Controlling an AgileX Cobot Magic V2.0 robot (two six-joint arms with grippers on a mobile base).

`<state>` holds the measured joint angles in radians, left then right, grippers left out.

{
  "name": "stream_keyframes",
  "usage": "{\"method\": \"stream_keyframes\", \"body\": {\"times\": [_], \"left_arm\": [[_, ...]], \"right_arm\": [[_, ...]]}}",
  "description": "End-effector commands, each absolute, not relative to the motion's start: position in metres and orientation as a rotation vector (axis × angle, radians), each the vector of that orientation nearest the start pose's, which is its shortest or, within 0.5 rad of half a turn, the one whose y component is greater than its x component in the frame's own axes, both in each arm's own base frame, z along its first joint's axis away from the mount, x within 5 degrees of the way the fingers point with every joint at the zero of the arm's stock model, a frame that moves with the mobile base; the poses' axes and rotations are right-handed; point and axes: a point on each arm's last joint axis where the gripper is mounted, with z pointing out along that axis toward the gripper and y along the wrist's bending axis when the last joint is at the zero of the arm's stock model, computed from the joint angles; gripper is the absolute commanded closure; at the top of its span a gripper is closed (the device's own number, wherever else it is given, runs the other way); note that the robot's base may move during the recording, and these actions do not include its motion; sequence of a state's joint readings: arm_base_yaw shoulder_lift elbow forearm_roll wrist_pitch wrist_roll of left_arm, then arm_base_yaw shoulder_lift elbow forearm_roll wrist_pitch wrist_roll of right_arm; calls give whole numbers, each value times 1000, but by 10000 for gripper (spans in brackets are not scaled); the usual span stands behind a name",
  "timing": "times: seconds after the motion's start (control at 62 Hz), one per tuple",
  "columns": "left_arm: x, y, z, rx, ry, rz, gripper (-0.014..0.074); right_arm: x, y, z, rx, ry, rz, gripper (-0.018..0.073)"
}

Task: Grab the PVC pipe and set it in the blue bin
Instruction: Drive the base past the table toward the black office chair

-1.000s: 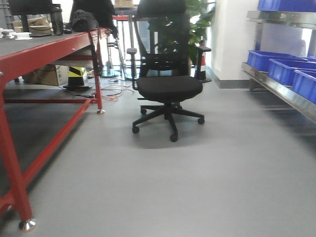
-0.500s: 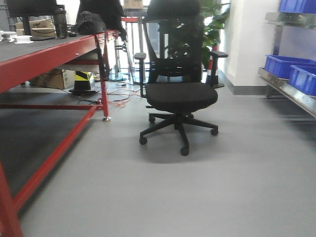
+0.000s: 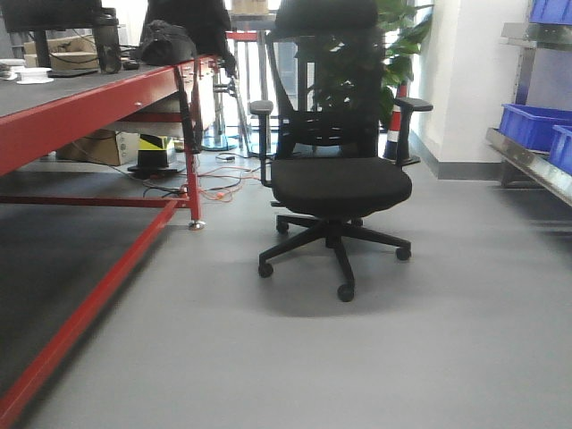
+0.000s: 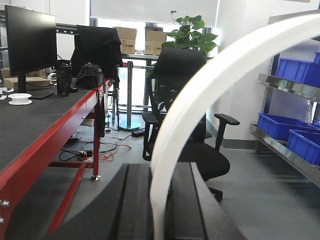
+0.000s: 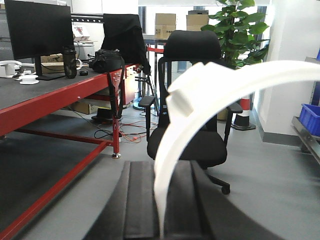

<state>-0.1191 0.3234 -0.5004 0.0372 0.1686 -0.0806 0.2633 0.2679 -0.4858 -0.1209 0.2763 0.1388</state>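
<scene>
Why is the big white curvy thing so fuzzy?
Left wrist view: the pipe sits very near the lens, so it is out of focus; the chair behind is sharper. Right wrist view: same blur on its pipe.

No legible text or labels

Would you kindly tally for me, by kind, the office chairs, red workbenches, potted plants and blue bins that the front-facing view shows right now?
office chair: 1
red workbench: 1
potted plant: 1
blue bins: 3, each cut off at the right edge
Total: 6
</scene>
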Motion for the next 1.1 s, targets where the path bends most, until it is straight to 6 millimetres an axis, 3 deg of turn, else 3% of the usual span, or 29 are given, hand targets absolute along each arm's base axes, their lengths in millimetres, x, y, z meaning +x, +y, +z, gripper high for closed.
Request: {"method": "stream_keyframes", "body": {"times": [0.0,1.081], "left_arm": [[69,-8,348,46,1440,-142,708],[69,-8,348,46,1440,-142,708]], "right_arm": [[59,13,335,-171,1517,194,721],[59,13,335,-171,1517,194,721]]}}
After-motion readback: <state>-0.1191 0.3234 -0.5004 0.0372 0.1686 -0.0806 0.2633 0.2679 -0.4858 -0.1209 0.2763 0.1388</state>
